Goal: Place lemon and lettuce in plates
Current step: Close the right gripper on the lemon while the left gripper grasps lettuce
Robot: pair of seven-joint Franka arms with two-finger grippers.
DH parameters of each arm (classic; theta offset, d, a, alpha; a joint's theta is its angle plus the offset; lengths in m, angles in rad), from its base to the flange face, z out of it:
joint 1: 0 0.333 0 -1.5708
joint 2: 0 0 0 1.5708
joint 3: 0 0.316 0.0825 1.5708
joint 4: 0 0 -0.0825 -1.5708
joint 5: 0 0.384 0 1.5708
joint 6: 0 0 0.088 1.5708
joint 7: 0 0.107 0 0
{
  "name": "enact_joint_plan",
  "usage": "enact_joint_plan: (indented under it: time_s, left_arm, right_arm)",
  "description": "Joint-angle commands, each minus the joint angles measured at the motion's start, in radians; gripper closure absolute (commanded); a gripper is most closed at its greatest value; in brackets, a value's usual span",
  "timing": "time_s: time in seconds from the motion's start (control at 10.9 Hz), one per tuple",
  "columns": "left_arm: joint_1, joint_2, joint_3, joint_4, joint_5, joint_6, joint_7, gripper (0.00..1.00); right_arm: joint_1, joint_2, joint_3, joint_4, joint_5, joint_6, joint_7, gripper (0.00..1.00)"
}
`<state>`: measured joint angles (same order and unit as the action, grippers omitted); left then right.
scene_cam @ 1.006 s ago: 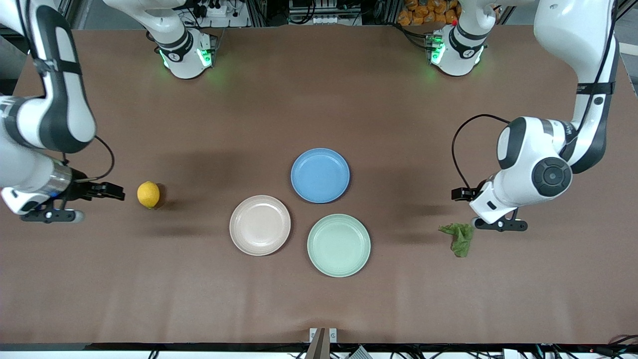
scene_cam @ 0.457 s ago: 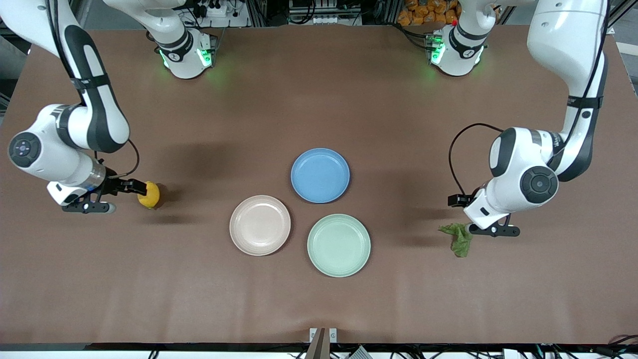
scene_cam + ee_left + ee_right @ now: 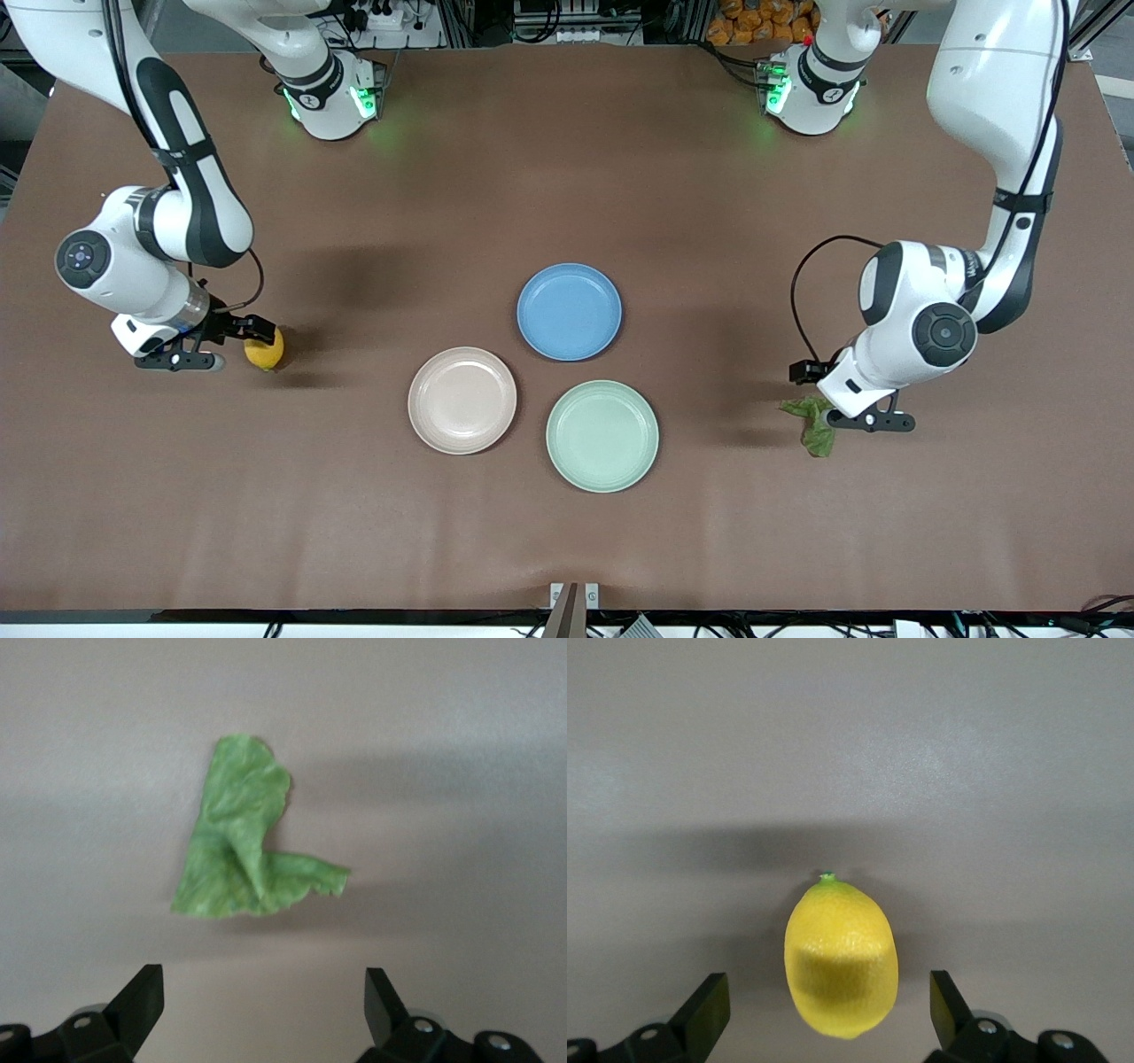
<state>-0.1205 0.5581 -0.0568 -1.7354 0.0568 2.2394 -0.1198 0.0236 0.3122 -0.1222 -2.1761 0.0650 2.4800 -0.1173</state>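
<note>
Both arms have been closing in since a second ago: the right hand (image 3: 252,330) is now hanging spread above the lemon (image 3: 265,349), the left hand (image 3: 819,394) is hanging spread over the lettuce (image 3: 817,424). Taking the blue plate (image 3: 569,311) as landmark, the lemon is lying on the desk (image 3: 567,159) well toward the right arm's end, the lettuce toward the left arm's end, somewhat nearer the front camera. The lemon is looking firm and smooth, likely to roll; squeezing across its waist seems safest. The lettuce is looking limp and feather-light; its raised fold (image 3: 251,859) seems the best pinching spot.
</note>
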Motion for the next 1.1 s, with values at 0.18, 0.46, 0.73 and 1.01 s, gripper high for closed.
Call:
enact_joint_plan:
  time_s: [0.18,0.46,0.73,1.01]
  left_arm:
    - [0.01,0.095,0.003,0.03,0.087,0.158,-0.001,0.0]
    - [0.012,0.131,0.003,0.03,0.09,0.218,-0.003,0.0]
    - [0.015,0.164,0.003,0.027,0.094,0.267,-0.003,0.02]
    - [0.015,0.169,0.005,0.025,0.094,0.269,-0.001,0.58]
  right_arm:
    - [0.001,0.056,0.007,-0.013,0.013,0.062,0.004,0.0]
    - [0.002,0.097,0.007,-0.014,0.013,0.101,0.005,0.0]
    - [0.002,0.125,0.007,-0.013,0.013,0.123,0.005,0.0]
    - [0.006,0.166,0.007,-0.013,0.013,0.18,0.008,0.0]
